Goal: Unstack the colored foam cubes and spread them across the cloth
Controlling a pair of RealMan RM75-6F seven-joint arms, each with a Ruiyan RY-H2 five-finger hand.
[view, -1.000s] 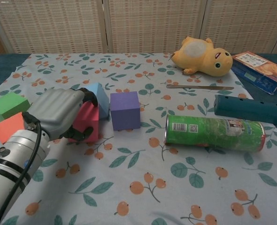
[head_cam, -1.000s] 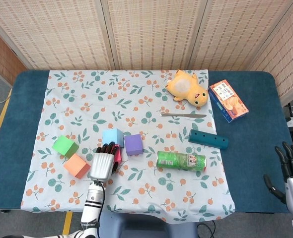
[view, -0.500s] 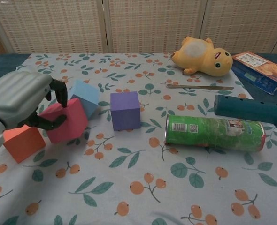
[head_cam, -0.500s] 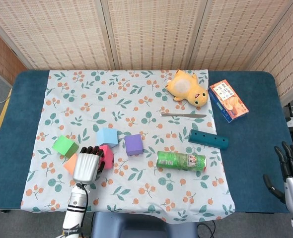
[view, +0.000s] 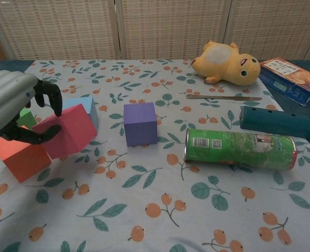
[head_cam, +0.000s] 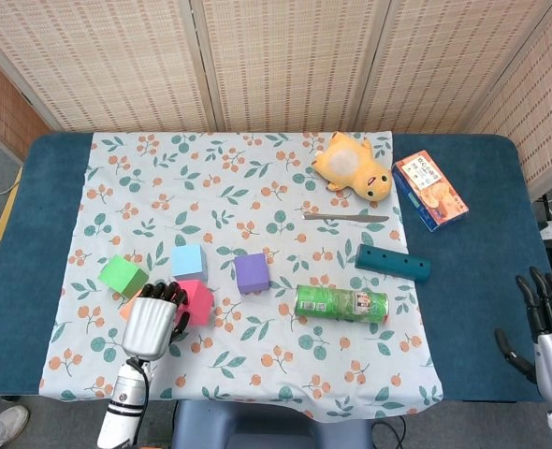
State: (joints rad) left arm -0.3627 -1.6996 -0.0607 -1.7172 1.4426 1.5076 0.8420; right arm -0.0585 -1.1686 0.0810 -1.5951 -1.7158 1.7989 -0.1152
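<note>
Pink foam cube [view: 65,137], tilted in our left hand [view: 10,102] fingers' [view: 50,94] grasp, risks knocking the nearby orange foam cube [view: 19,157]; right hand [head_cam: 549,332] spread, empty.

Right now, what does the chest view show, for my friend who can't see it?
The left robot hand grips a tilted pink cube beside an orange cube. A blue cube sits behind it, and a purple cube and green can lie farther right.

left hand [head_cam: 151,325]: silver shell | fingers [view: 54,100]: black | right hand [head_cam: 549,341]: same
</note>
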